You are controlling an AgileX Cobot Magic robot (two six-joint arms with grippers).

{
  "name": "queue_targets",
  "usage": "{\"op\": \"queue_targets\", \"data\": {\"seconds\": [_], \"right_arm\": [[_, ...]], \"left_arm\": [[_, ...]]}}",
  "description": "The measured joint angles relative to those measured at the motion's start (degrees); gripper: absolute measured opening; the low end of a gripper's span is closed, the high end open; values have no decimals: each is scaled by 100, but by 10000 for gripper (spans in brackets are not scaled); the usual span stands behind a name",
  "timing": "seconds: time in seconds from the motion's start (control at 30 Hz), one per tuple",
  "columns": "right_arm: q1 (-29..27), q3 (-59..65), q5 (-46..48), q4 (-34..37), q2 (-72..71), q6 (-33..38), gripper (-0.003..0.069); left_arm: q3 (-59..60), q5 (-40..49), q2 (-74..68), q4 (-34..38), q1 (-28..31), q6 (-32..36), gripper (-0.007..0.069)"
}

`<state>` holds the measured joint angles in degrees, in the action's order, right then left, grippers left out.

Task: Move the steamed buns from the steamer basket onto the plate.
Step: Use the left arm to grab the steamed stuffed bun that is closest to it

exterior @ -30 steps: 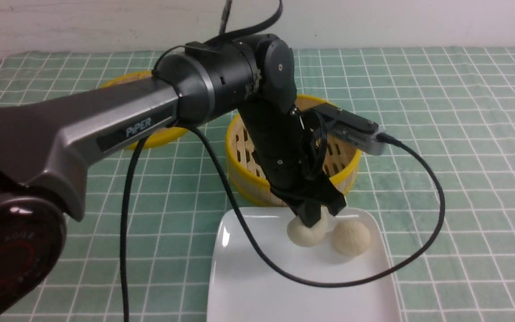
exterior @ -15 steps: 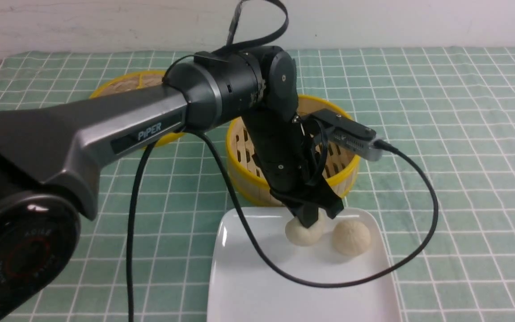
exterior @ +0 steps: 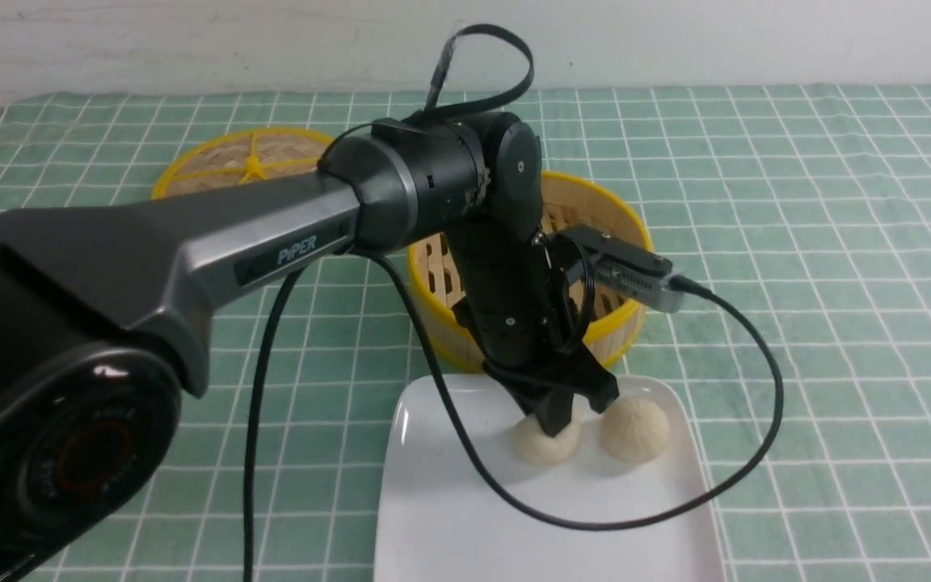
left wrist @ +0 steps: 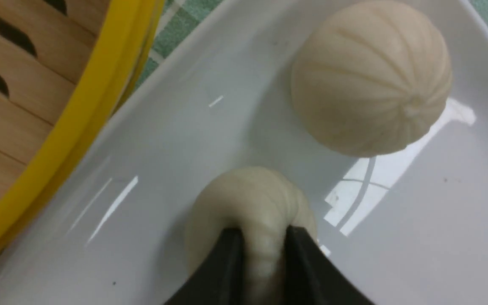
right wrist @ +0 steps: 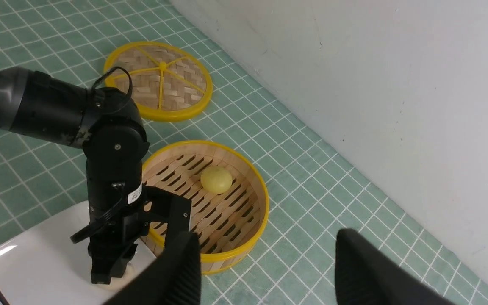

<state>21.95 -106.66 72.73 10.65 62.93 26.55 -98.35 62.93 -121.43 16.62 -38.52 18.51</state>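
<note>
The worktop (exterior: 837, 242) was covered by a green cloth with a white grid, reaching to a pale wall behind. The left arm (exterior: 215, 234) stretched across it from the near left and bent down at the wrist over the far edge of the plate (exterior: 449, 517). This glossy white plate lay nearest the robot, in the middle. A black cable (exterior: 764, 436) looped from the wrist camera down across it.

Just behind the plate, and close against its far edge, stood the steamer basket (exterior: 595, 198), with its yellow rim and slatted floor. The flat woven lid (exterior: 223, 166) lay well apart, to the left and further back.

Two buns sat on the far part of the plate, near each other but not touching. The ribbed off-white bun (exterior: 634, 428) stood free on the right. The second off-white bun (exterior: 542, 444), to its left, rested on the plate under the arm. One yellow bun (right wrist: 216, 179) sat alone on the basket floor.

The left fingers (exterior: 554, 419) pointed straight down and pinched the top of the second off-white bun, with a fold of it squeezed up between them in the left wrist view. The right fingers (right wrist: 182, 267) hung high above the scene, spread wide, with nothing between them.
</note>
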Motion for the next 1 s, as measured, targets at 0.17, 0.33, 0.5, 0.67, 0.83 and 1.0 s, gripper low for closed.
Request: {"op": "queue_targets", "data": {"seconds": [0.17, 0.33, 0.5, 0.67, 0.83, 1.0], "right_arm": [[0, 0, 0, 6, 0, 0, 432], [0, 0, 0, 26, 0, 2, 432], [0, 0, 0, 26, 0, 2, 432], [0, 0, 0, 26, 0, 2, 432], [0, 0, 0, 26, 0, 2, 432], [0, 0, 0, 26, 0, 2, 432]], "left_arm": [[0, 168, 0, 0, 0, -25, 365], [-41, 182, 21, -12, 0, -141, 484], [-362, 210, 254, -138, 0, -176, 498], [-1129, 236, 1007, -664, 0, -532, 500], [-1455, 292, 1722, -1529, -5, -1009, 500], [-1487, 309, 2014, -2649, 0, -1570, 499]]}}
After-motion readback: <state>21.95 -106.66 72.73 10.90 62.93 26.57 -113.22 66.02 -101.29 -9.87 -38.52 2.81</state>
